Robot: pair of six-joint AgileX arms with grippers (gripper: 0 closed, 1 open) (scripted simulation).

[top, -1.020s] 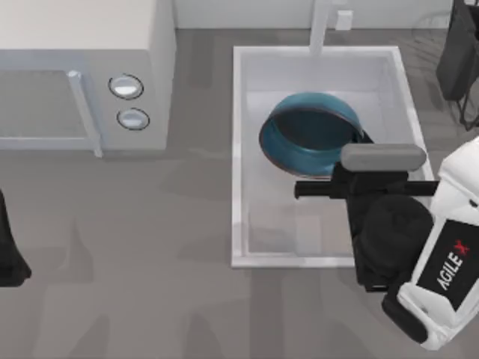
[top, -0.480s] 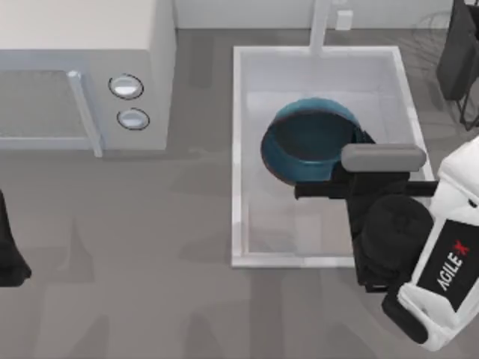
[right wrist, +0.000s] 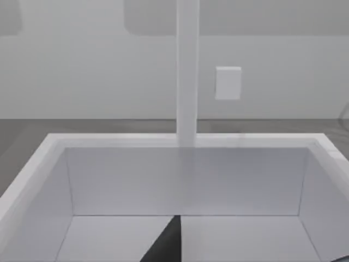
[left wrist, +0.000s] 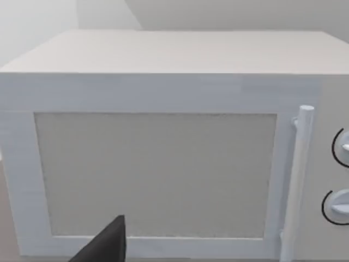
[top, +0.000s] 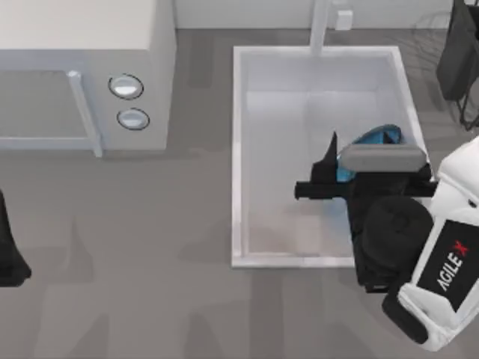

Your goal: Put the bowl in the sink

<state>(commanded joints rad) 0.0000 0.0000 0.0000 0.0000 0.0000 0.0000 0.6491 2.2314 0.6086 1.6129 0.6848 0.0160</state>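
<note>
Shifted from the basin's middle toward its right wall, the bowl (top: 378, 137) is now seen inside the sink (top: 241, 149), mostly hidden under the right tool (top: 329, 168). Whether that tool is open or gripping cannot be told. The left arm is parked at the counter's (top: 150, 262) left edge.

From above, my right arm covers most of the bowl (top: 378, 136); I see just a teal sliver against the sink's (top: 238, 149) right wall, so I cannot tell how it is tilted. The right gripper (top: 329, 161) shows one dark fingertip; the rest is under the arm, so its jaw gap is unreadable. The left gripper (left wrist: 106, 246) is cut off by the left wrist view's edge. The microwave's (left wrist: 158, 164) knobs run off frame.
</note>
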